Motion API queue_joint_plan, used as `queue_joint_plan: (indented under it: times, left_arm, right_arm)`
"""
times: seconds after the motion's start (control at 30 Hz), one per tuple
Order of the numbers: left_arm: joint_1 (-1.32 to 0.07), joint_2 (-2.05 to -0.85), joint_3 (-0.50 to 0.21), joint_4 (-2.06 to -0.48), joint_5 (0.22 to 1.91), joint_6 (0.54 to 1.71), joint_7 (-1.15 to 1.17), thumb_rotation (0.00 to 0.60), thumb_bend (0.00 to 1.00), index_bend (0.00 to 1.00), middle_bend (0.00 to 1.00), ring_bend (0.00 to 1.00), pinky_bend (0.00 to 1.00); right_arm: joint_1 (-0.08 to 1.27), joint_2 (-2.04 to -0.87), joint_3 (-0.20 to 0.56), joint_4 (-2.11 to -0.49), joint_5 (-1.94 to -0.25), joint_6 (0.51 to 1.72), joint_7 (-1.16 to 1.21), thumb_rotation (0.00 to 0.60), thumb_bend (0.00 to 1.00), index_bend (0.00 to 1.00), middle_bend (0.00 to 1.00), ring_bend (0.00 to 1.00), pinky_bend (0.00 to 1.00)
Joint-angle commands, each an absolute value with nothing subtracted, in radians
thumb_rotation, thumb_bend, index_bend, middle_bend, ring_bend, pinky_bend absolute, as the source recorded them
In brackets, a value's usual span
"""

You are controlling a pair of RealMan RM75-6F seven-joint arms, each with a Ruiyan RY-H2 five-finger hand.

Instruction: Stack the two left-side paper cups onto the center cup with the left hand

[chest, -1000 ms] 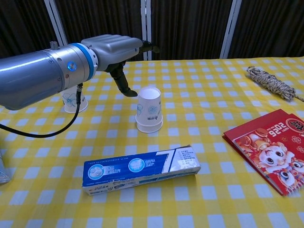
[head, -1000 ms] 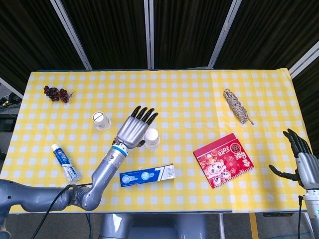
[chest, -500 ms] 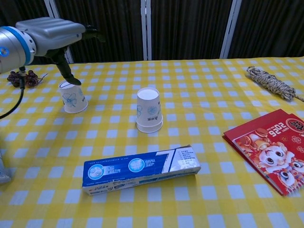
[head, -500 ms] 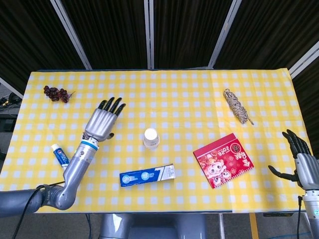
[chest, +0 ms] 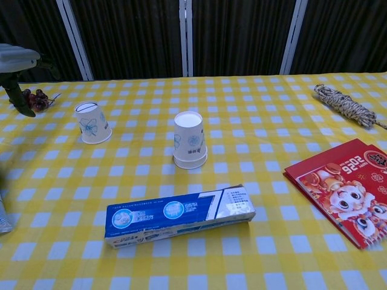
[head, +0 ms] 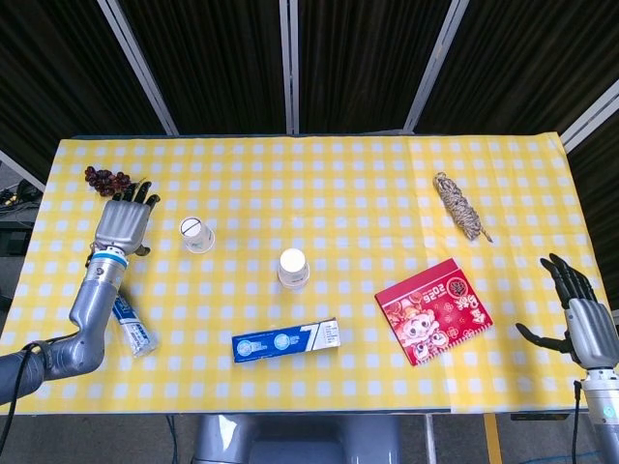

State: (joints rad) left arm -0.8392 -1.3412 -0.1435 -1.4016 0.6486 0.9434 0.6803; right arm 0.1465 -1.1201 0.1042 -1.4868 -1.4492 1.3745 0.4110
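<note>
Head view: a yellow checked table (head: 387, 184) is seen before dark curtains. At centre, the centre stack (head: 293, 268) appears to hold two cups already; one left cup (head: 196, 234) is left upside down, apart from it. The left hand (head: 123, 224) is held released, fingers extended, left of that cup. The right hand (head: 580, 314) is spread, holding nothing.

Chest view: the stack's doubled rim (chest: 190, 158) is shown; the left cup (chest: 92, 122) remains unstacked. About half is judged done.
</note>
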Motion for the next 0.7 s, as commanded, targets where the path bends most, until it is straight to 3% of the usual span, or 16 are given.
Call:
queue_joint_plan:
  times: [0.03, 0.6, 0.7]
  left_arm:
    - [-0.849, -1.377, -0.138, -1.341, 0.637, 0.911, 0.665, 0.6, 0.09, 0.2, 0.0, 0.05, 0.2]
    - [-0.897, -1.522, -0.157, -1.192, 0.712, 0.847, 0.592, 0.6, 0.1, 0.24, 0.0, 0.07, 0.22]
    - [-0.899, -1.535, -0.159, -1.179, 0.713, 0.848, 0.592, 0.6, 0.15, 0.28, 0.02, 0.09, 0.24]
  right_arm:
    - [0.147, -1.12, 0.105, -1.485, -1.447, 1.373, 0.414, 0.6, 0.08, 0.0, 0.0, 0.0, 0.0]
    - [0.147, -1.12, 0.106, -1.477, -1.444, 1.368, 0.431, 0.6, 0.08, 0.0, 0.0, 0.0, 0.0]
    - [0.147, -1.119, 0.106, -1.476, -1.444, 1.367, 0.434, 0.6, 0.08, 0.0, 0.0, 0.0, 0.0]
